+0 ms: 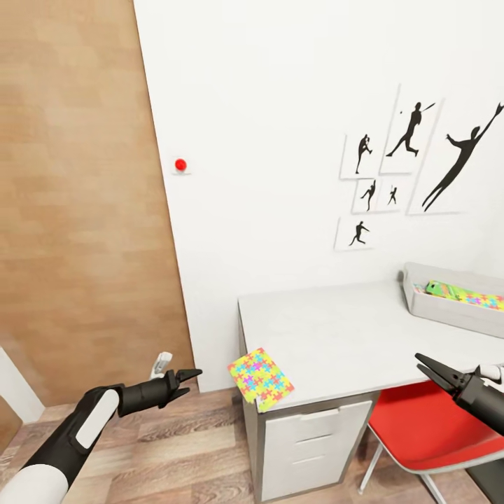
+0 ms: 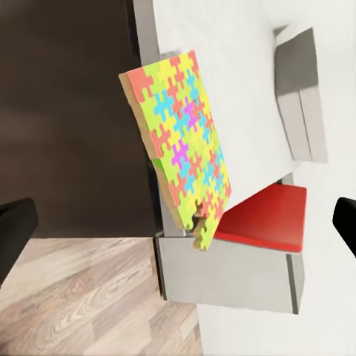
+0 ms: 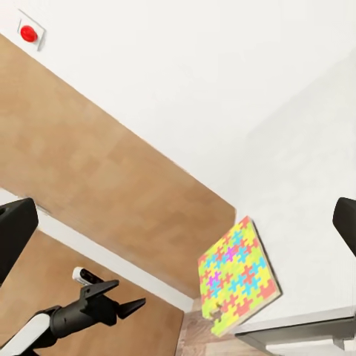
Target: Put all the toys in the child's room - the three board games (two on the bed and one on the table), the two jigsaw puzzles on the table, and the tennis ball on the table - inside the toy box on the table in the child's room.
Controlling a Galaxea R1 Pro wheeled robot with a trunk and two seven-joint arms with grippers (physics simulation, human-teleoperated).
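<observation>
Nearest in the head view, the left pincer (image 1: 187, 381) hangs low over the wood-plank floor (image 1: 182, 448), its dark fingers parted a little and holding nothing. It points toward the corner of the worktop (image 1: 336, 336) and stops short of it. At the right edge the right pincer (image 1: 428, 367) reaches in above the red chair (image 1: 427, 427); its two fingers spread apart and grip nothing.

Between the two arms, a jigsaw puzzle (image 1: 260, 379) lies on the near left corner of the worktop. It is a flat panel of yellow, green, blue, pink and red pieces, and part of it juts out past the edge over the white drawer unit (image 1: 315, 437) below. The left wrist view shows this puzzle (image 2: 182, 144) apart from the fingers, with the red seat beyond it. The right wrist view shows the same panel (image 3: 239, 276) at the worktop's corner and the left pincer (image 3: 133, 304) beside it, not touching.

Farther back on the right, the toy box (image 1: 448, 308) sits on the worktop against the white wall (image 1: 280, 140). Inside it lies a green-edged flat box (image 1: 448, 289) and another bright puzzle panel (image 1: 486, 301). On the wall behind are black sports silhouettes (image 1: 413, 161), and further left a small red button (image 1: 180, 165) beside a wood-panelled surface (image 1: 77, 196)
</observation>
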